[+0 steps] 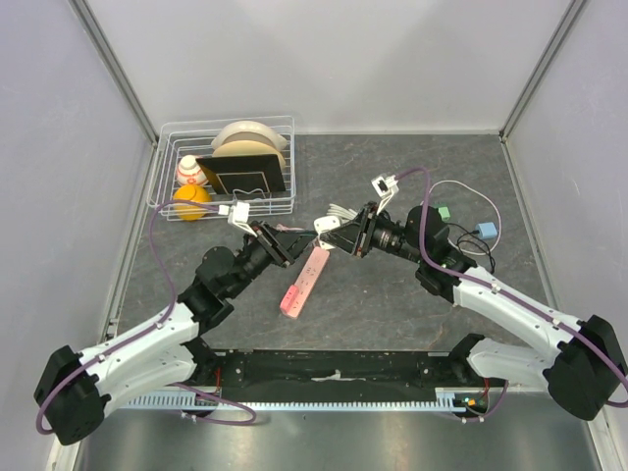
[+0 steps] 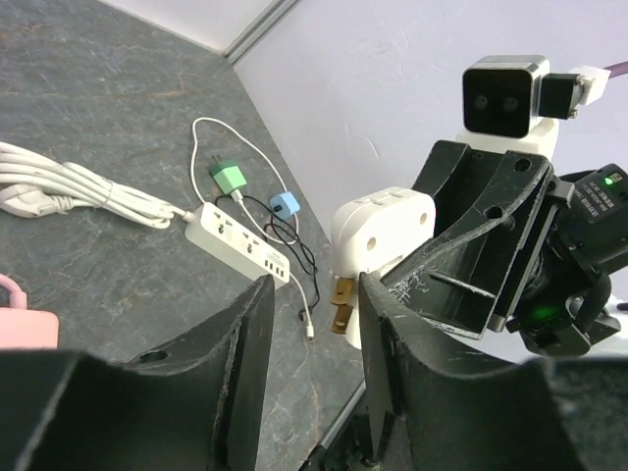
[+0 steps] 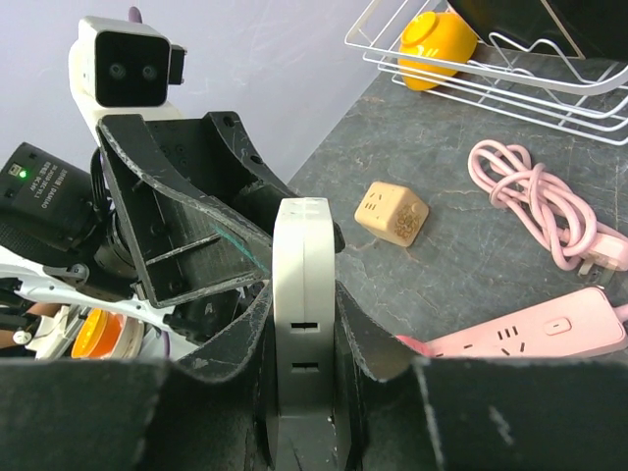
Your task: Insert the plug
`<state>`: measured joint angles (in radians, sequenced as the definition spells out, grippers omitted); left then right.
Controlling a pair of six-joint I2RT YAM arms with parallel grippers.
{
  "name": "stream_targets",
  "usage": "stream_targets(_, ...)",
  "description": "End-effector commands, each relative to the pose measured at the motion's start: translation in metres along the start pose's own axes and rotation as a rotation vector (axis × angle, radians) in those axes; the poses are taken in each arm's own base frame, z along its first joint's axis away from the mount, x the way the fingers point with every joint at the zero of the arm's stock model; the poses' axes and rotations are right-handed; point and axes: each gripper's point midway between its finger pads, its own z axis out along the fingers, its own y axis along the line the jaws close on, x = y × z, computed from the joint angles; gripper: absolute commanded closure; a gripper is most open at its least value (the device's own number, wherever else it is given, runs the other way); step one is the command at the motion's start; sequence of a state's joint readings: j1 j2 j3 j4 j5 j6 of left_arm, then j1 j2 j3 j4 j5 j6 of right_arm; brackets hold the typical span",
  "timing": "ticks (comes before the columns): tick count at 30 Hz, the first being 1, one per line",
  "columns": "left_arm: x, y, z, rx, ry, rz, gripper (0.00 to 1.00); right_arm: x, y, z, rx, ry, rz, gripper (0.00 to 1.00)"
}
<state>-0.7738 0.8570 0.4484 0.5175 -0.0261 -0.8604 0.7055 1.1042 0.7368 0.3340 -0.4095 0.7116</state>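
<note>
The white plug [image 3: 304, 255] is hanging above the desk [image 1: 392, 309], near the pink power strip [image 1: 304, 282], with the right pincer [image 3: 304, 329] clamping its flat sides. The left pincer [image 2: 314, 287] is facing it, jaws standing apart, the plug's brass prongs [image 2: 342, 302] showing between them.

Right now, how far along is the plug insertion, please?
Done: the white plug is off the table, clamped in the right gripper. In hand: the left gripper faces it, jaws open. Left: its prongs are in no socket; the pink power strip lies below.
</note>
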Motion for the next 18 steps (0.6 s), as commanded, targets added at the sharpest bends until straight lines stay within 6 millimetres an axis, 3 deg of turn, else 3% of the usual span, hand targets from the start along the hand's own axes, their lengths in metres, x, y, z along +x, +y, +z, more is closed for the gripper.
stream_targets(1, -0.008, 0.010, -0.003, -0.020, -0.051, -0.039, 0.56, -0.022, 0.032, -0.005, -0.118, -0.070, -0.026, 1.00)
stream_targets(8, -0.012, 0.008, -0.004, 0.005, -0.058, -0.059, 0.56, -0.019, 0.029, -0.002, -0.114, -0.044, -0.031, 1.00)
stream_targets(14, -0.020, -0.003, -0.012, 0.035, -0.071, -0.026, 0.42, -0.016, 0.019, -0.001, -0.060, 0.006, -0.093, 1.00)
stream_targets(18, -0.018, 0.004, -0.024, 0.019, -0.075, -0.011, 0.23, -0.018, 0.015, -0.002, -0.036, 0.016, -0.116, 1.00)
